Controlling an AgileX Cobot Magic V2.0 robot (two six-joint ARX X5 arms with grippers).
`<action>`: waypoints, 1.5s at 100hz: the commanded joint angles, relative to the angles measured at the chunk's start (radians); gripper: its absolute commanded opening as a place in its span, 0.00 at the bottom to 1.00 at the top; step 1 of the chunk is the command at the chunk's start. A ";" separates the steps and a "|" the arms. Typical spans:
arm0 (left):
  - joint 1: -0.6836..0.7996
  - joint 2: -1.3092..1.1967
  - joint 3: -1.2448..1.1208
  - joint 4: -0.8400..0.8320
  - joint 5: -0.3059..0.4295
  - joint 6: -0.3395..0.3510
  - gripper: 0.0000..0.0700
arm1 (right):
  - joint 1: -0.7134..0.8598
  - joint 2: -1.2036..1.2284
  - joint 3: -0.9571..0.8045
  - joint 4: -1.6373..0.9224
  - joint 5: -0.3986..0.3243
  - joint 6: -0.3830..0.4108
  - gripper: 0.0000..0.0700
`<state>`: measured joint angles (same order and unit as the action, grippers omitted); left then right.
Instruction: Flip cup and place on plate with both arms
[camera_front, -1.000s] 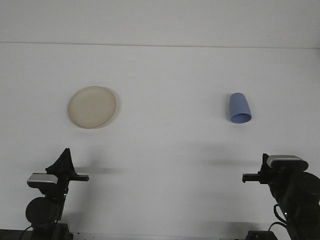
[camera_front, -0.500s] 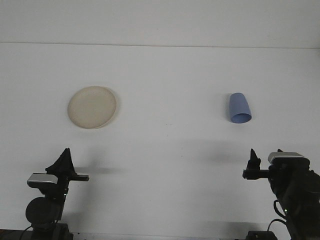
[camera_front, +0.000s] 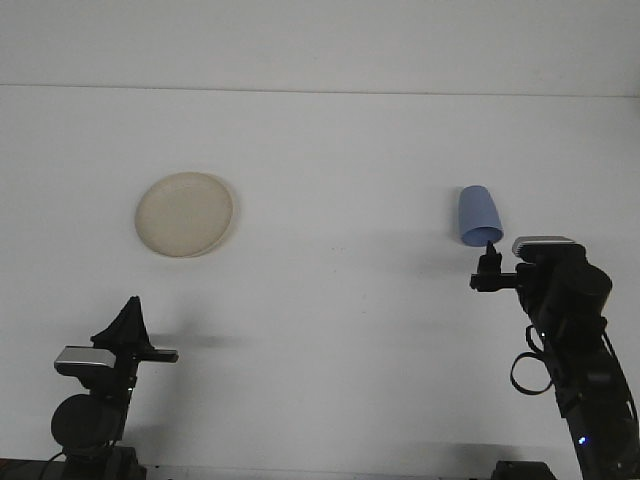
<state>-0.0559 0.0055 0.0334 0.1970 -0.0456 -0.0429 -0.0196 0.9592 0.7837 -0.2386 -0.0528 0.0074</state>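
The blue cup (camera_front: 479, 217) lies on its side, mouth facing the near edge, toward the right side of the white table (camera_front: 330, 290), about midway between the near and far edges, and nothing holds it. The beige plate (camera_front: 185, 214) lies toward the left side at much the same depth, well apart from the cup and bare. The right gripper (camera_front: 488, 262) hangs just on the near side of the cup, its dark fingertips close below the rim; whether its fingers are apart or together I cannot tell from this angle. The left gripper (camera_front: 128, 322) sits low near the front edge on the left, far from both things, its state equally unclear. The step in hand looks like the reach for the cup. Next, the right arm likely needs to close around the cup's wall and lift it so it can be turned upright.
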 joint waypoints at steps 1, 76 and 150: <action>-0.002 -0.001 -0.019 0.013 0.005 0.001 0.02 | -0.009 0.039 -0.034 0.068 -0.001 -0.017 0.79; -0.002 -0.001 -0.019 0.013 0.005 0.001 0.02 | -0.139 0.529 -0.191 0.743 -0.113 -0.035 0.79; -0.002 -0.002 -0.019 0.013 0.005 0.001 0.02 | -0.164 0.835 0.008 0.890 -0.257 -0.075 0.22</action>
<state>-0.0559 0.0055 0.0334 0.1970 -0.0456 -0.0429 -0.1825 1.7706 0.7761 0.6403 -0.2867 -0.0353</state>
